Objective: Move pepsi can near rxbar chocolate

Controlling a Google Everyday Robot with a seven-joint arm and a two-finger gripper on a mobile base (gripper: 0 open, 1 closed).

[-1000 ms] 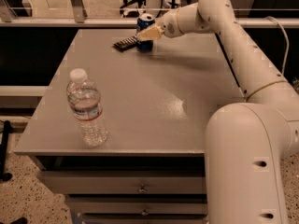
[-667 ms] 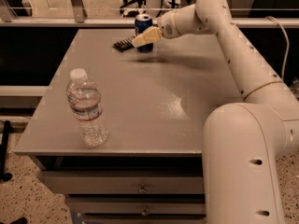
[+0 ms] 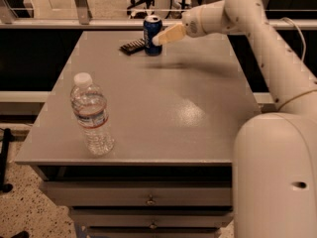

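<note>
Compared with a second ago, the gripper (image 3: 159,38) has drawn a little to the right, so the pepsi can (image 3: 152,32) now shows almost whole instead of being covered by it. The can stands upright by the far edge of the desk (image 3: 163,108), about the middle of that edge. The rxbar chocolate (image 3: 132,46) lies flat just beside it on the left; whether they touch, I cannot tell. The tip of the gripper is against the right side of the can, low down, but it is open and has released the can. I judge the task nearly done: the can is already near the bar, and only pulling the arm away is left. A water bottle (image 3: 91,115) stands untouched near the front left corner.
</note>
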